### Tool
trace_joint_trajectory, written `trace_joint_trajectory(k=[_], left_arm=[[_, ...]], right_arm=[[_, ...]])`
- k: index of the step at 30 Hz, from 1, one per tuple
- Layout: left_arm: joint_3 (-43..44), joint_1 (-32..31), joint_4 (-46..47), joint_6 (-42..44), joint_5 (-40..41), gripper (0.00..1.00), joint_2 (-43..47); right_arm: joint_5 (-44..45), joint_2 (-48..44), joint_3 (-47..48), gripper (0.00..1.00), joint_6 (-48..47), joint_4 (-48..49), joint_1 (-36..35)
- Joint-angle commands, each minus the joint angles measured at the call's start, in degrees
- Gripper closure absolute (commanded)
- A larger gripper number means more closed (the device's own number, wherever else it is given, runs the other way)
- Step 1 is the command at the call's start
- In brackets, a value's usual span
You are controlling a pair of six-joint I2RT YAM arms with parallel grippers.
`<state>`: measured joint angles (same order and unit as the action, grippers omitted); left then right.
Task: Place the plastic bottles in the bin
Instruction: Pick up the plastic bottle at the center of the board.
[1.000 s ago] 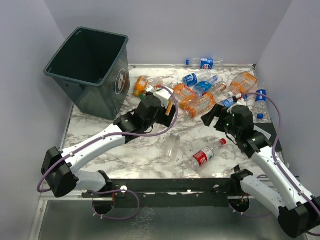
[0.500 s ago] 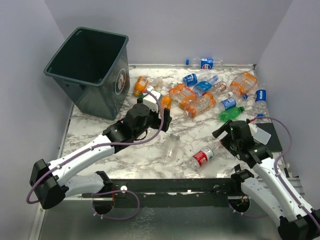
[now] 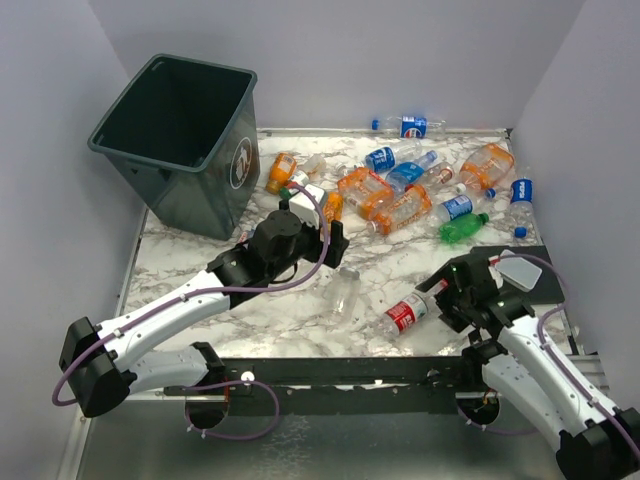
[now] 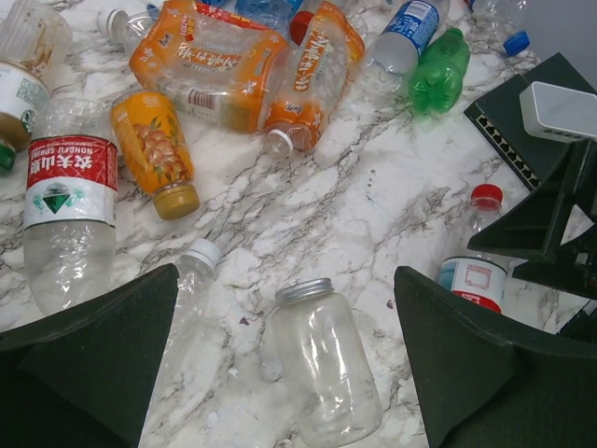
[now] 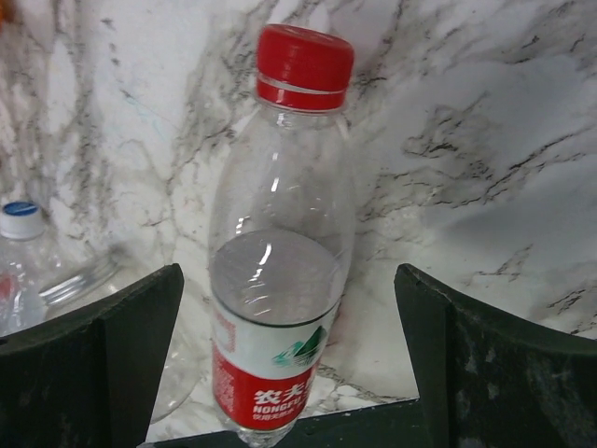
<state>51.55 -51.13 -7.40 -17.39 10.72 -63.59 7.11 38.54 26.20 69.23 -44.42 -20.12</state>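
The right tool point(image 5: 289, 299) is pulling back from the far pile point(image 3: 400, 195) toward the counter's point(image 3: 280, 310) near edge. Its jaws are standing wide on either side of the red-capped bottle point(image 3: 403, 314), whose long axis is running straight between the fingers point(image 5: 112, 355). The bin point(image 3: 170, 150) is waiting at the far-left corner.

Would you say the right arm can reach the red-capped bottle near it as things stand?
Probably yes: the right gripper is open, and the red-capped bottle lies uncovered between its fingers in the wrist view.
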Motion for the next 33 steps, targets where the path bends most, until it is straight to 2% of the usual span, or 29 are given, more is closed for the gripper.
trace_joint_trajectory(k=[1,11,20,23,29,31,33], left_arm=[[-0.37,-0.4,0.68,-0.72,-0.87,0.01,0.47],[-0.58,-0.93,0.64,-0.37,-0.02,0.01,-0.28],[-0.72,-1.07,0.68,-0.3,1.47,0.02,-0.01],[-0.92,-1.01,0.65,-0.28,2.91,0.02,0.33],[-1.52,-1.04,1.54,0.01,9.14,0.03,2.57],[-2.27,-1.04,3.56,0.47,11.36,0.02,4.19],[-2.51,-1.05,5.99,0.03,12.52,0.01,5.94]], right_arm=[[-2.1,4.44,-2.94,0.0,0.63,3.7,0.21],[-3.33,10.49,-3.55,0.14,-4.85,12.86,0.26],[-5.68,8.38,-4.38,0.41,-7.85,16.24,0.17],[-6.61,5.37,-0.87,0.44,-13.81,17.93,0.19],[-18.83,2.87,7.53,0.48,-31.06,30.08,-0.63],[-22.6,4.01,10.31,0.49,-35.13,34.34,-2.51],[-21.91,6.28,14.01,0.49,-39.54,36.13,-6.75]])
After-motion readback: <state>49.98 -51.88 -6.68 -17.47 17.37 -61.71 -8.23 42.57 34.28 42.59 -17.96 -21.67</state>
